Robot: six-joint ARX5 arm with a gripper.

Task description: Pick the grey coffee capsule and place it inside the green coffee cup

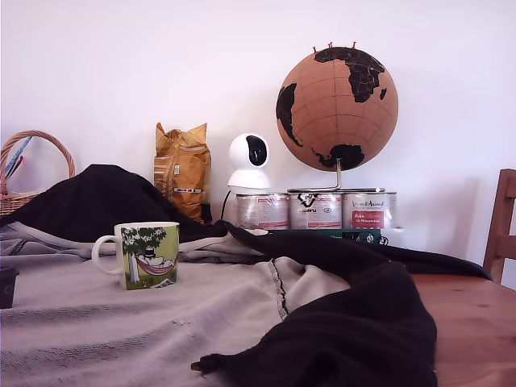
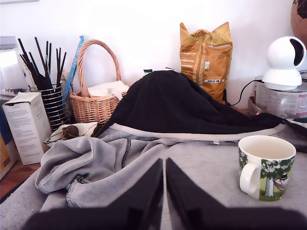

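From the wrist camera I see my gripper (image 2: 164,191) with its fingers pressed together, only a thin slit between them, nothing held. It hangs over rumpled grey cloth (image 2: 144,158). The green coffee cup (image 1: 147,255) stands upright on that cloth, handle toward the exterior view's left, open fabric all round. I cannot find the grey capsule. A black garment (image 1: 355,314) drapes behind.

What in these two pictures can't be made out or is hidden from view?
- Grey capsule: seen in neither view.
- Green coffee cup: its inside is hidden by its rim in the exterior view.
- Dark object: cut by the exterior view's left edge.
- Tin labels: too small to read.
- End effector: tips look nearly together, nothing between them.
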